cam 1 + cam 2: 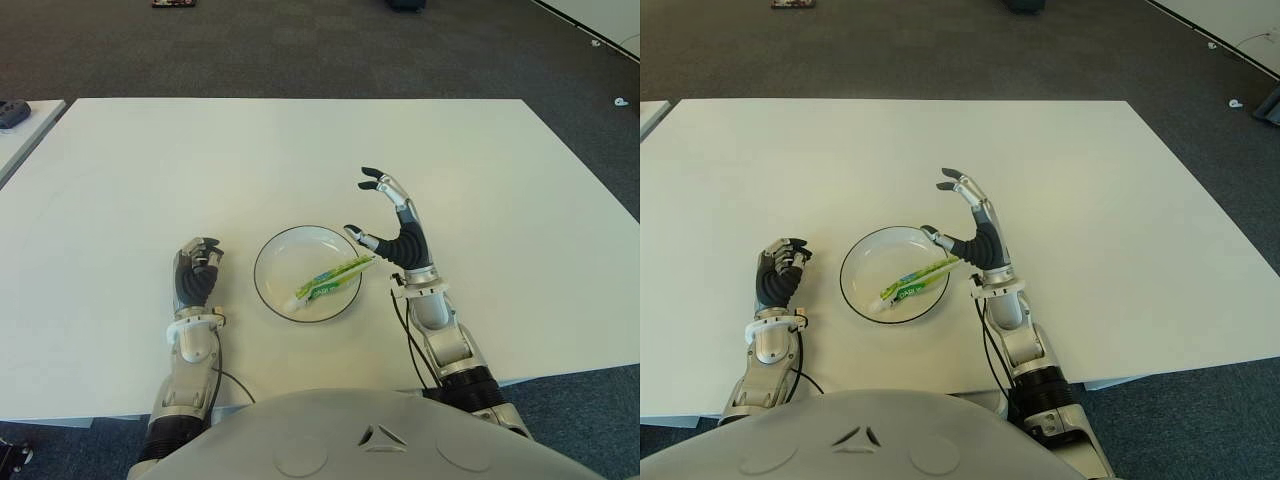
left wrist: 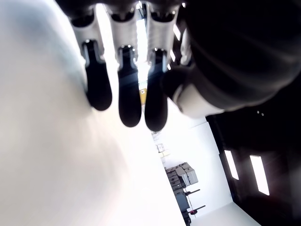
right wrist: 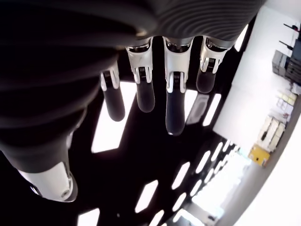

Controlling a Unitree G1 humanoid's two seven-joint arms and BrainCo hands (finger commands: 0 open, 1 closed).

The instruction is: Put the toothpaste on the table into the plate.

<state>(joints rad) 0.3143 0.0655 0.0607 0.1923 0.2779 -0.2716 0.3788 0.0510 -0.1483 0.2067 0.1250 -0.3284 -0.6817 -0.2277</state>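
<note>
One green-and-white toothpaste tube (image 1: 330, 279) is lying in one round white dark-rimmed plate (image 1: 275, 255), and both hands are holding nothing.

The tube is running diagonally, its far end sitting just under the thumb tip of the right hand (image 1: 392, 222), near end pointing back toward the robot's left. That hand's fingers (image 3: 173, 108) are spreading wide over the plate's right edge. The left hand (image 1: 197, 271) is curling loosely left of the plate. Plain white table (image 1: 300, 150), dark grey carpet (image 1: 300, 50) behind.

Head stereo downward (wrist cameras close)
</note>
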